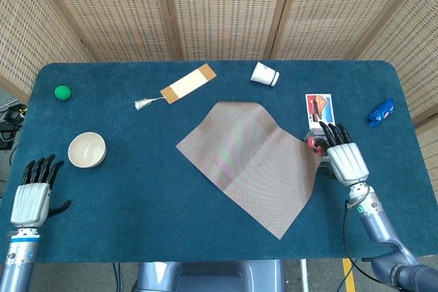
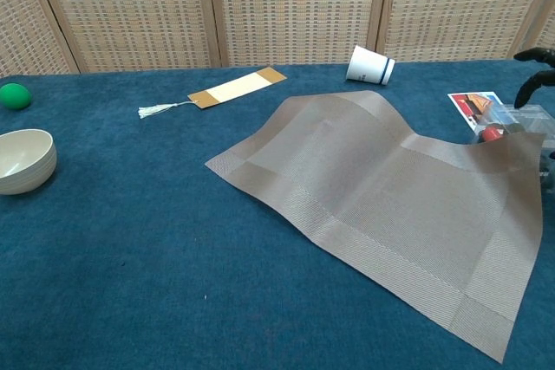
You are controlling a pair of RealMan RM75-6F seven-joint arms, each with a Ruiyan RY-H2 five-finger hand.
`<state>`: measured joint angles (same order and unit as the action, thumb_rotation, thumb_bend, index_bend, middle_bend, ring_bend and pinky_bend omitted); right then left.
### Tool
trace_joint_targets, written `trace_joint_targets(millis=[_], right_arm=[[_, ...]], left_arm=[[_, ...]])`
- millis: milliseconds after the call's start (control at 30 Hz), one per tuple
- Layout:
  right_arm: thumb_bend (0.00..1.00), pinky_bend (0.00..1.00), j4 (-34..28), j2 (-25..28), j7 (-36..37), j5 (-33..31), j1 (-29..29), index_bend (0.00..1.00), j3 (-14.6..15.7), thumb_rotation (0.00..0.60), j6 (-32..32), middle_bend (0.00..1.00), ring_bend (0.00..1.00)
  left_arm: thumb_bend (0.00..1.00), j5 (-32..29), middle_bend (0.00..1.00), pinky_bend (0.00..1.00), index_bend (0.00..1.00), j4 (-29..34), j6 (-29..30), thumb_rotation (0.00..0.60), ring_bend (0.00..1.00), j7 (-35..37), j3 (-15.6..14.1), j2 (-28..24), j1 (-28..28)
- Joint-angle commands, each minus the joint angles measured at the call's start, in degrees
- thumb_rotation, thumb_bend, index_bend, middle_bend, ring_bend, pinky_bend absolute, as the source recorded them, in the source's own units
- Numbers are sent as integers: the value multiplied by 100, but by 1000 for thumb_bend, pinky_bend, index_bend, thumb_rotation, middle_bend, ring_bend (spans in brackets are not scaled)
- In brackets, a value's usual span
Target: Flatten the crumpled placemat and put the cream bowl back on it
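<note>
The right hand [image 1: 345, 161] fingers are open, off the placemat [image 1: 250, 163] corner. It looks thin, light and floppy; hold its edges. The left hand [image 1: 32, 200] fingers are apart, empty.

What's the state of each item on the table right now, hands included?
placemat: spread out but still rippled, right corner lifted off the table
cream bowl: upright, empty, off the placemat
paper cup: tipped on its side
bookmark: lying flat
green ball: resting on the table
card: lying flat
blue object: lying near the right edge
right hand: holds nothing, fingers open
left hand: holds nothing, fingers apart
</note>
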<state>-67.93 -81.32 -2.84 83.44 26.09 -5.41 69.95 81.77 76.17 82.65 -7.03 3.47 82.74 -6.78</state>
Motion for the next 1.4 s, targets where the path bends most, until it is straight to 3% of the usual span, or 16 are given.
trace_joint_targets(millis=[33,333,567,733,900,1067,1400], right_arm=[[290,0,-287,127,-391,-228,-263,142,-113,600,345,0,0],[271,0,-999,700,345,-268,-1075,126,-168,600,1402,0,0],[269,0,-1298,980,758,40,-1588,127,-77,600,2165,0,0],[268,0,-1453,1128,976,161,-1732,127,-75,600,2356,0,0],[266,0,-1485,1216,1190,220,-1809,127,-87,600,2411,0,0],[266,0,-1512,1334,1478,150,-1859,127,-157,600,2366,0,0],[266,0,-1559,1489,1956,186,-1908,127,-224,600,2321,0,0]], left_arm=[[91,0,0,0,139,10,0,600,0,1,1,-2,-1],[91,69,0,0,139,277,-82,600,0,-179,82,-75,-168],[93,108,0,0,152,917,-535,600,0,-793,419,-209,-773],[135,-105,0,0,191,1143,-1017,600,0,-1343,720,-115,-1280],[141,-504,0,0,219,1058,-1563,600,0,-1988,975,170,-1816],[148,-1287,0,0,182,842,-2225,600,0,-2908,1193,590,-2415],[150,-2412,0,0,142,324,-2561,600,0,-3988,1421,1348,-3251]])
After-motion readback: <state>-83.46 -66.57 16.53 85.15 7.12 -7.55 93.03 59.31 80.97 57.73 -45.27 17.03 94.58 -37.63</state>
